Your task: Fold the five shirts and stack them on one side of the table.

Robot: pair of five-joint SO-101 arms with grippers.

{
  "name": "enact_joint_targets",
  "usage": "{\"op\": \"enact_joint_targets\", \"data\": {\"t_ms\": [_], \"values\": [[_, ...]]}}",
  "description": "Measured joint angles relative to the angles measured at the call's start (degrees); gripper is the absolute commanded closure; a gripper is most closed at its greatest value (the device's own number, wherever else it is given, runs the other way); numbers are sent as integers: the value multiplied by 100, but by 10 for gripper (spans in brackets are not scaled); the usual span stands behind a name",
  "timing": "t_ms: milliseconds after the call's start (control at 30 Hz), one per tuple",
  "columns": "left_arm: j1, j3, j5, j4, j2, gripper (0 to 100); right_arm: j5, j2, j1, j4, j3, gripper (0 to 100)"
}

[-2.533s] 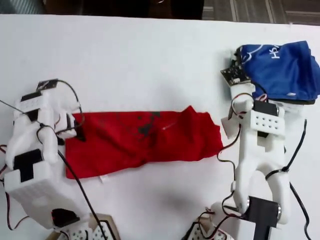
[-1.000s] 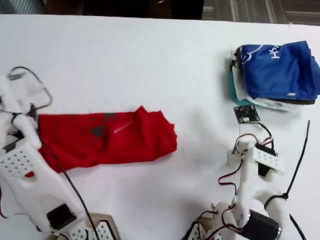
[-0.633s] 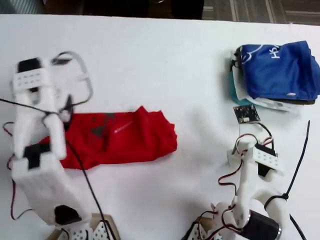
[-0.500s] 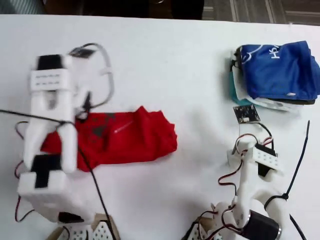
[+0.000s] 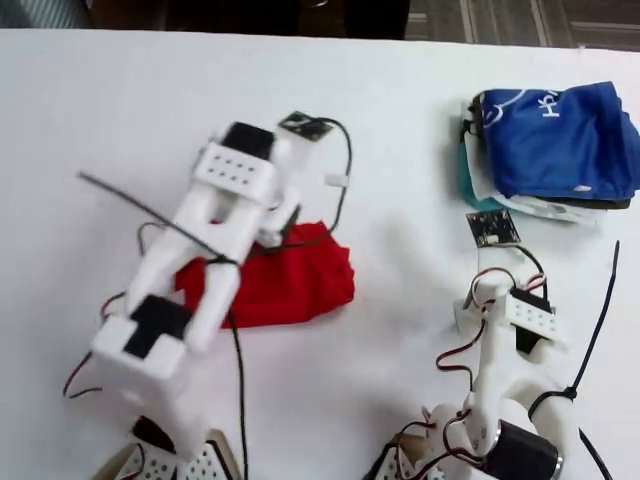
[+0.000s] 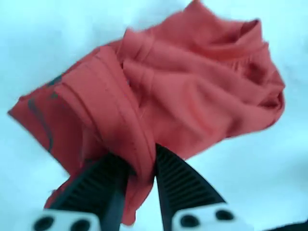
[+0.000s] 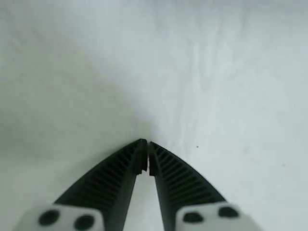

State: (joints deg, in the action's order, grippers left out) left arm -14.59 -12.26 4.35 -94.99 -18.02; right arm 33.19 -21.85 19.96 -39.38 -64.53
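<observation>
A red shirt lies bunched on the white table, left of middle. My left gripper stands over its far edge, shut on a fold of the red shirt, which hangs crumpled beyond the fingers. My right gripper is shut with nothing in it, pointing down at bare table; its arm stands at the near right. A stack of folded shirts, blue on top, lies at the far right.
The white table has free room along the far side and between the red shirt and the stack. Cables trail from both arms, and the arm bases stand at the near edge.
My left arm swung from the table's left edge toward the middle, carrying the red shirt's left end over its right half, so the shirt is now half as long. The right arm drew back earlier.
</observation>
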Motion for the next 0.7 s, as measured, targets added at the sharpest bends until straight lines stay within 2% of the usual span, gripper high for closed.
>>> {"op": "enact_joint_targets", "data": {"t_ms": [267,333,500,700], "values": [[-519,-1090,-70,123,-1222,968,0,0,0,0,0,978],[-580,-1275,-70,123,-1407,924,0,0,0,0,0,978],[-598,-1371,-70,123,-1521,737,0,0,0,0,0,978],[-607,-2215,18,-457,-1530,775,0,0,0,0,0,978]]}}
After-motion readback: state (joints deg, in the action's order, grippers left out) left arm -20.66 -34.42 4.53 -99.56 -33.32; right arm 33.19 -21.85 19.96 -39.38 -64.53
